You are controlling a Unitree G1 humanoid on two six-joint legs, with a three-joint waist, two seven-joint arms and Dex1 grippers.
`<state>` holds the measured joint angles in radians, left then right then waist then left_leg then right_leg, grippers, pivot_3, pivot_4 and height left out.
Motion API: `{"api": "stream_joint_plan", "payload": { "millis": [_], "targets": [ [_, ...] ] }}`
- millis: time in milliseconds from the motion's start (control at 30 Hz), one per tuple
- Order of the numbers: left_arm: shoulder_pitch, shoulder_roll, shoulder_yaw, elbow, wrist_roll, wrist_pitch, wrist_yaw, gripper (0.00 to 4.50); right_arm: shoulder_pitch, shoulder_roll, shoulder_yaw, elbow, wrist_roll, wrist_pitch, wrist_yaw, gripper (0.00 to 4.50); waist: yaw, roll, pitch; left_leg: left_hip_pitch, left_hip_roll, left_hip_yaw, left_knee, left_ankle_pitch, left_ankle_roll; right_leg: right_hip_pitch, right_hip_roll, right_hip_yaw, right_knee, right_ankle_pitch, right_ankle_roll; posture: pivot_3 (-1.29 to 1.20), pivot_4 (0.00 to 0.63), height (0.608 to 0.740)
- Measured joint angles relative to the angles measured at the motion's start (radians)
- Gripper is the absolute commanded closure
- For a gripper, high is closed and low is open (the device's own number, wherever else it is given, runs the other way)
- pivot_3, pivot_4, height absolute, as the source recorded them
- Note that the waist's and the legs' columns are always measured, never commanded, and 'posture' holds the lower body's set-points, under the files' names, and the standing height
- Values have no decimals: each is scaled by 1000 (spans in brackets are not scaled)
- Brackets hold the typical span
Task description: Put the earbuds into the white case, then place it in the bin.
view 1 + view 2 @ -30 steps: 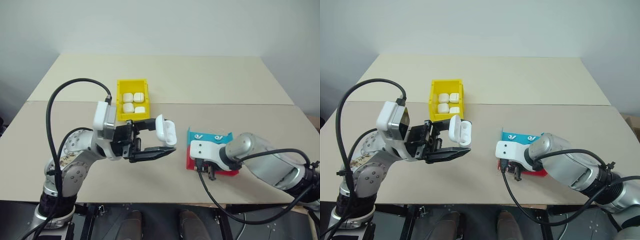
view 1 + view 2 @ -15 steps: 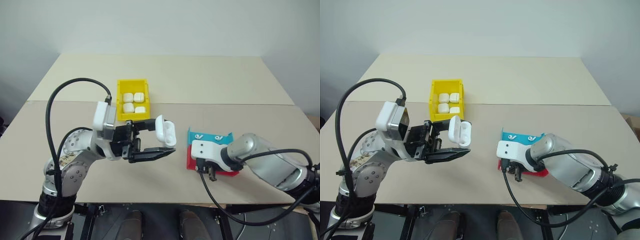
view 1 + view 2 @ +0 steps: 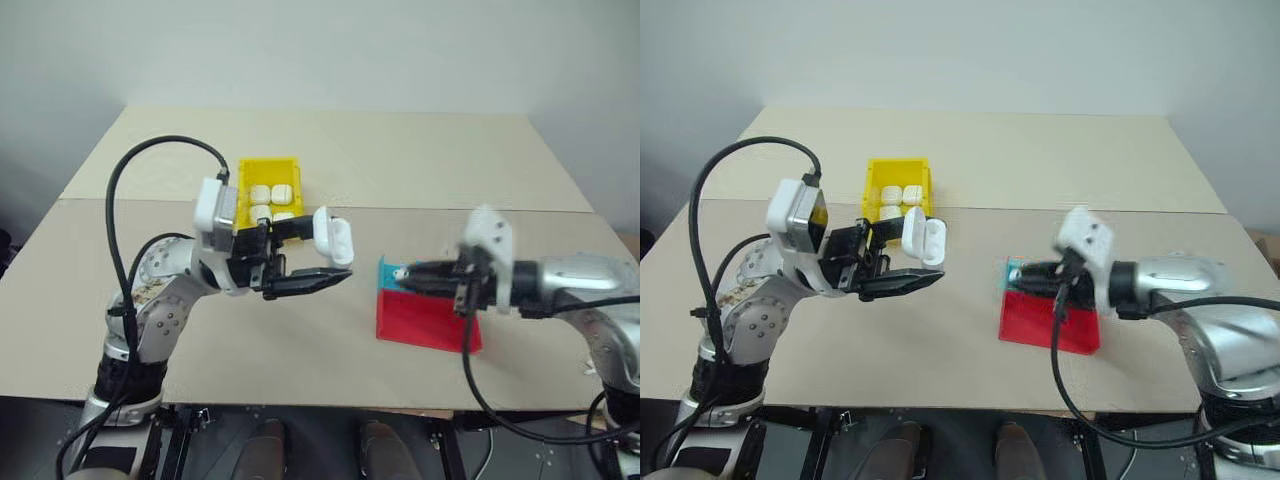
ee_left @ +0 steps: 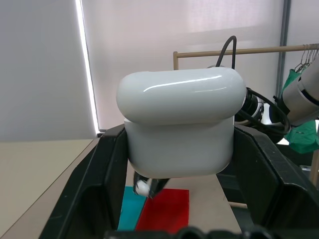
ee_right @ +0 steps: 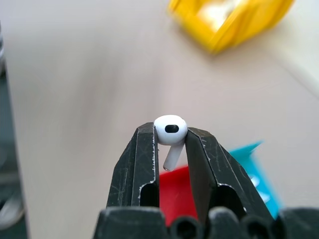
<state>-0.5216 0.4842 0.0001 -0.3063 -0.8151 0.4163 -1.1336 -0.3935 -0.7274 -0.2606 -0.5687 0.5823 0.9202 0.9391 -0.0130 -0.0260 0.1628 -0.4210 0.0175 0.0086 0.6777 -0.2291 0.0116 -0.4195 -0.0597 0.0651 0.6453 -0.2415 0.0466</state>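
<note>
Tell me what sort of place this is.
Probably a robot test bench in a lab or workshop: a plain beige table against a bare wall, holding a yellow bin of white cases, with red and blue trays, all laid out for a sorting drill.

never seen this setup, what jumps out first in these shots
The left gripper holds an open white case up above the table's middle. Opposite it, the right gripper pinches a tiny white earbud over the red tray. Behind them sits a yellow bin with more white cases.
</note>
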Motion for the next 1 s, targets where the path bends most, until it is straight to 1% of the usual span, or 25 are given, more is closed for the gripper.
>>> {"api": "stream_joint_plan", "payload": {
  "millis": [67, 200, 333, 467, 600, 867, 1000],
  "targets": [
    [-25, -17, -17, 30, 14, 0, -17, 1708, -39, 69, -84, 15, 101, -5, -44, 3904, -4, 0, 0, 1, 0, 0, 0, 0, 0, 0, 0, 1, 1, 0, 0, 0, 150, 740],
    [-53, -35, -43, 64, 30, 0, -45, 1708, -115, 123, -166, 21, 280, 2, -119, 3904, -5, 0, 0, 1, 0, -1, -1, 0, 0, 0, 1, 1, 1, 0, 0, 0, 150, 740],
    [-78, -59, -57, 97, 48, -2, -62, 1708, -132, 154, -172, 17, 406, 2, -203, 3904, -2, 0, 0, 0, 0, -2, 0, 0, 0, -1, 0, 1, 0, 0, 0, 0, 150, 740],
    [-123, -85, -63, 134, 67, -2, -70, 1708, -145, 160, -133, -14, 488, 2, -271, 3904, -1, 0, 0, 0, 0, -2, 0, 0, 0, -1, 0, 0, 0, 0, 0, 0, 150, 740],
    [-141, -101, -65, 158, 69, -2, -79, 1708, -145, 165, -73, -41, 503, -16, -312, 3904, -3, 0, 0, 0, 0, -2, -1, 0, 0, -1, 0, 1, 1, 0, 0, 0, 150, 740],
    [-144, -101, -69, 165, 74, -1, -96, 1708, -142, 165, 14, -59, 492, -80, -328, 3904, -3, 0, 0, 0, 0, -2, 0, 0, 0, -1, 0, 1, 1, 0, 0, 0, 150, 740],
    [-149, -99, -69, 165, 76, 0, -99, 1708, -131, 152, 51, -59, 450, -114, -327, 3904, -2, 0, 0, 0, 0, -2, 0, 0, 0, -1, 0, 1, 0, 0, 0, 0, 150, 740]
  ]
}}
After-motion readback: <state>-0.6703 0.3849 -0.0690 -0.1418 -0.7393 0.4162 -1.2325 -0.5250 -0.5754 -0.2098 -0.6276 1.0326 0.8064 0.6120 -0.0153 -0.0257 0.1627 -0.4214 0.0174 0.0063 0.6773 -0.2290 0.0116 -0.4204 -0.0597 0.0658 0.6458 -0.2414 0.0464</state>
